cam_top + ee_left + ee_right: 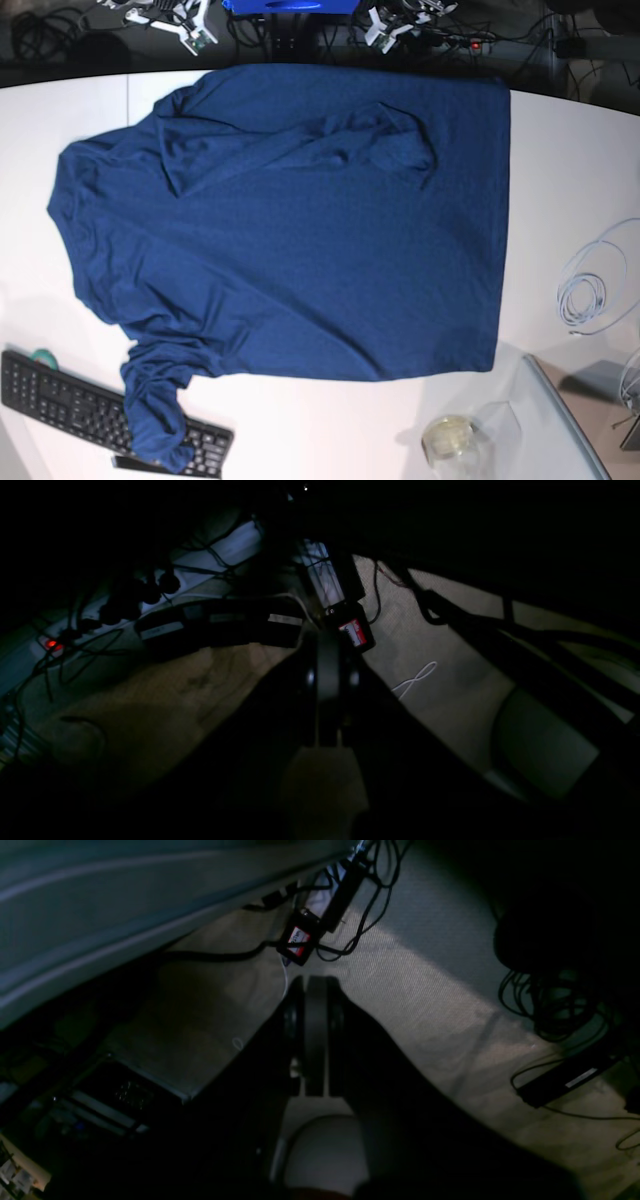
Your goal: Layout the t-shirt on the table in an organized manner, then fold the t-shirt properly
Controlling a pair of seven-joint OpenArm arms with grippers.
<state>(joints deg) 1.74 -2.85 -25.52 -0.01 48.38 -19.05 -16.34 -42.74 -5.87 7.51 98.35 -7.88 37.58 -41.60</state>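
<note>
The dark navy t-shirt (300, 230) lies spread over most of the white table (570, 150), its far edge at the table's back rim and one sleeve bunched at the front left. Both grippers are beyond the back rim: the right gripper (192, 28) at the upper left, the left gripper (385, 25) at the upper right. In the left wrist view the left gripper (327, 645) is shut, with no cloth in it. The right gripper (315, 987) looks the same, shut and empty above the floor.
A black keyboard (60, 390) sits at the front left, partly under the bunched sleeve. A grey glass-edged stand (570, 420), a clear jar (448, 437) and a coiled white cable (590, 285) are at the right. Power strips (150, 595) and cables (555, 1000) lie on the floor behind the table.
</note>
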